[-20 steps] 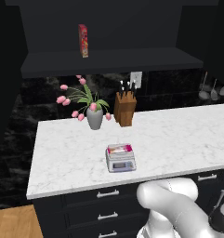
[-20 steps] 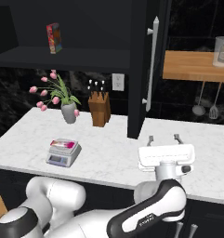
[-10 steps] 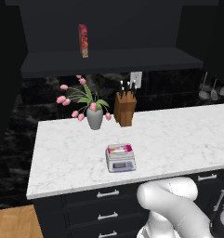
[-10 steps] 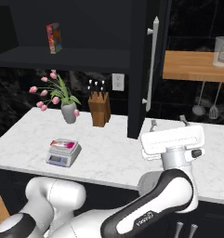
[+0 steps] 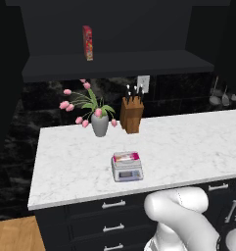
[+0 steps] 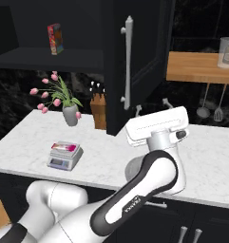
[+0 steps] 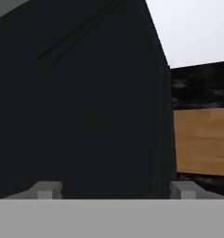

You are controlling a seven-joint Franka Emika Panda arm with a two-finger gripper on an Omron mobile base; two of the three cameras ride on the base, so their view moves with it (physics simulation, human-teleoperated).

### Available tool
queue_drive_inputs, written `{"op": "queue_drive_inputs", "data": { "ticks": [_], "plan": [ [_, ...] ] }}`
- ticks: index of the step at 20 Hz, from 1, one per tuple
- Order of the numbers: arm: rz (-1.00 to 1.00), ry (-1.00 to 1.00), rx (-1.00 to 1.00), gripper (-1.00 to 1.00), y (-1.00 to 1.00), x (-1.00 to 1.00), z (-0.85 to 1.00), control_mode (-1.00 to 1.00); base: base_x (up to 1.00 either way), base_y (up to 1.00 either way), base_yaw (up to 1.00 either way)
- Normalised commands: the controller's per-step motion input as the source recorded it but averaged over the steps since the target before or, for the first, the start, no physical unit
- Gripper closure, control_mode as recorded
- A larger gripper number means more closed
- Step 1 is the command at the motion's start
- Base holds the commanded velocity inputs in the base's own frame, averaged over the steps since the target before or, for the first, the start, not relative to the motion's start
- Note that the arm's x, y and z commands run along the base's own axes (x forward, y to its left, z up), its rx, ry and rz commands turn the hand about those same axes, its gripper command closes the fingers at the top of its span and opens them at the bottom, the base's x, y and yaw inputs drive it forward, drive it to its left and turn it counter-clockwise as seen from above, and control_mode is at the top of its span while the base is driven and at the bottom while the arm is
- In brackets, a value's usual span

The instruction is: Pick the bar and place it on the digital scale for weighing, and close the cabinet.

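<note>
Bar (image 6: pixel 64 147) is already sitting on the digital scale (image 6: pixel 63 157) at lower left of the counter, so it's door time: gripper (image 6: pixel 153 108) is spread open, empty, by the open cabinet door (image 6: pixel 137 57) mid-frame, which I'd guess needs pushing shut.

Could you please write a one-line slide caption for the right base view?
Bar on the scale; the claw is raised, open, at the open cabinet door.
</note>
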Motion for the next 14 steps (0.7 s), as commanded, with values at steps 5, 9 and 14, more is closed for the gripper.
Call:
{"op": "queue_drive_inputs", "data": {
  "ticks": [5, 9, 14],
  "plan": [
    [0.05, -0.24, 0.00, -1.00, 0.96, 0.21, 0.73, -1.00, 0.00, 0.00, 0.00],
    [0.03, -0.30, -0.01, -1.00, 0.58, 0.04, 1.00, -1.00, 0.00, 0.00, 0.00],
    [0.04, -0.14, -0.05, -1.00, 0.40, 0.19, 0.99, -1.00, 0.00, 0.00, 0.00]
  ]
}}
